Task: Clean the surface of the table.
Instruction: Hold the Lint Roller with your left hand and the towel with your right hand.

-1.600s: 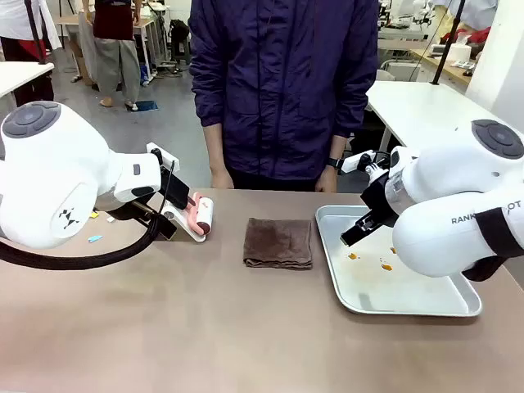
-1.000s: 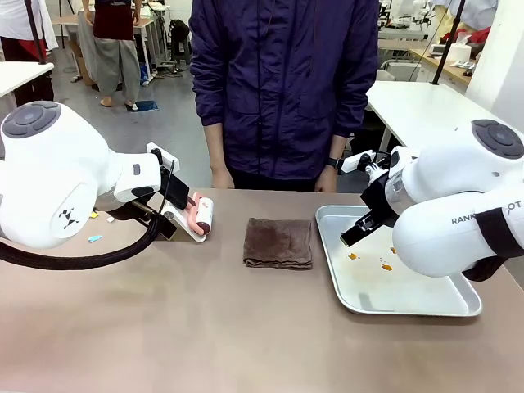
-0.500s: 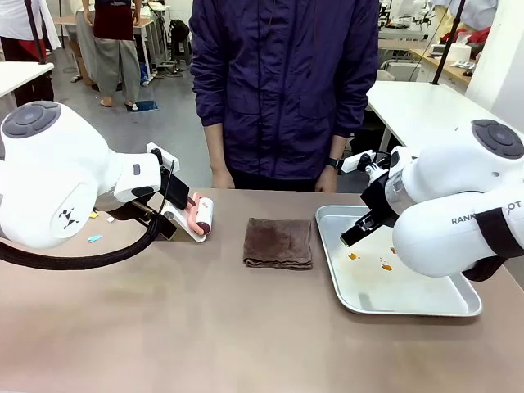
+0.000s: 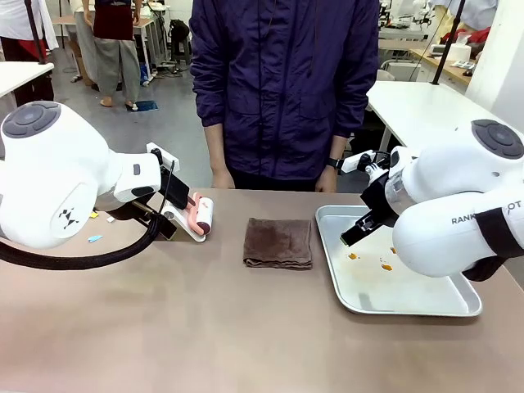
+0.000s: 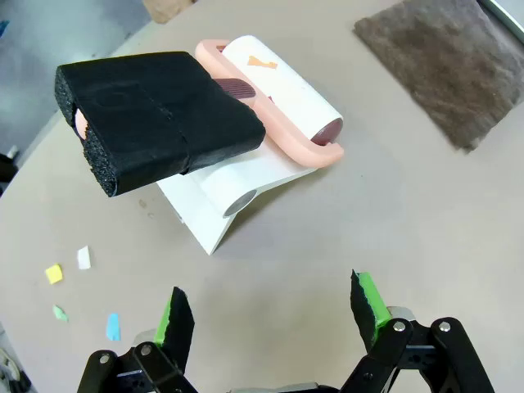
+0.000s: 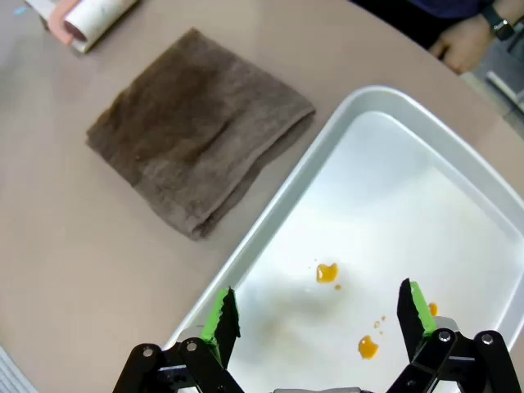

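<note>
Table spans the front view, w/ its near half bare, so plenty of room to sweep. L gripper is spread wide and empty, just short of the lint roller on its white stand, abt 10 o'clock on the top. R gripper is likewise spread, nothing held, over the metal tray at 3 o'clock. Brown cloth lies at 12.

Risks, prob.:
- Clipping the stand en route to the black foam handle could tip the roller.
- Paper scraps lie near the 9 o'clock edge, and a careless pass may push them off.
- R gripper dipping low could smear the orange spots.
</note>
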Available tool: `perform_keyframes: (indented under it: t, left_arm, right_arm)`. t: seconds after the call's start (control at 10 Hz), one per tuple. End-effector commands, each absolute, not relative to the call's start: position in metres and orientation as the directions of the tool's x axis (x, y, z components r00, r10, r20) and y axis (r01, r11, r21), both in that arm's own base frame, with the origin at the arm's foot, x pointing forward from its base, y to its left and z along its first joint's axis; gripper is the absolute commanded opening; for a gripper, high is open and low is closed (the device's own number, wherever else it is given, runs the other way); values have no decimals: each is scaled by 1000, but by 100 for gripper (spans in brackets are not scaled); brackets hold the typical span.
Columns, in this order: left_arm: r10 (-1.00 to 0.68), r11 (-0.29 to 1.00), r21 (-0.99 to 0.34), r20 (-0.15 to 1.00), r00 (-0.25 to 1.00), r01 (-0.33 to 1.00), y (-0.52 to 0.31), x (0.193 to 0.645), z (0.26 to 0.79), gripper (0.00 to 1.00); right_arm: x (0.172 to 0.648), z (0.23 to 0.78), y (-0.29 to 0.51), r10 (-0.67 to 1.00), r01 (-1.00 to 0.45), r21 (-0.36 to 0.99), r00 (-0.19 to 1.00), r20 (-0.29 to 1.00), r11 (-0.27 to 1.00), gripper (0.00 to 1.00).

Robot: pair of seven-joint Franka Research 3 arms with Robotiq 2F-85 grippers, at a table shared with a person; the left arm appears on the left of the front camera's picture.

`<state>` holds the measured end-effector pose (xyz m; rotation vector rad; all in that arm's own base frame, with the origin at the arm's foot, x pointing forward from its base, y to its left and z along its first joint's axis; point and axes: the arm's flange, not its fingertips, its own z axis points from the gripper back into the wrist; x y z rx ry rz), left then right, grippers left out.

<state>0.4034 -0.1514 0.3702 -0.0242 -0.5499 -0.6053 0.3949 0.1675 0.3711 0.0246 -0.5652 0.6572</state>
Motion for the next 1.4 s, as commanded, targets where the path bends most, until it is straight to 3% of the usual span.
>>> perform_keyframes:
  t: [0.0, 0.1, 0.2, 0.4, 0.5, 0.7, 1.0, 1.1, 1.3]
  left_arm:
    - [-534, 826, 136, 497, 684, 546, -151, 403, 370, 100]
    - [-502, 826, 49, 516, 694, 561, -142, 398, 380, 100]
    - [-449, 821, -99, 496, 743, 562, -129, 392, 393, 100]
    - [-341, 790, -391, 361, 868, 473, -95, 385, 413, 100]
    - [-280, 818, -428, 289, 915, 385, -77, 381, 419, 100]
    - [-205, 713, -601, 315, 927, 362, -31, 369, 432, 100]
    - [165, 480, -827, 410, 897, 290, 62, 347, 452, 100]
    - [288, 427, -851, 447, 847, 304, 89, 333, 456, 100]
    - [373, 441, -853, 458, 807, 280, 110, 315, 456, 100]
  right_arm:
    - [395, 371, 167, 571, -584, -153, 647, 505, 797, 100]
    - [392, 381, 166, 554, -574, -114, 691, 464, 811, 100]
    - [391, 399, 167, 426, -462, -9, 809, 405, 887, 100]
    - [375, 432, 152, 257, -355, 225, 892, 373, 907, 100]
    - [365, 446, 138, 181, -307, 356, 921, 345, 883, 100]
    - [337, 465, 102, 62, -271, 587, 934, 351, 763, 100]
    - [292, 464, 25, -183, -143, 783, 932, 312, 605, 100]
    - [279, 456, -9, -253, -111, 827, 922, 292, 551, 100]
    - [256, 448, -65, -367, -93, 882, 885, 286, 463, 100]
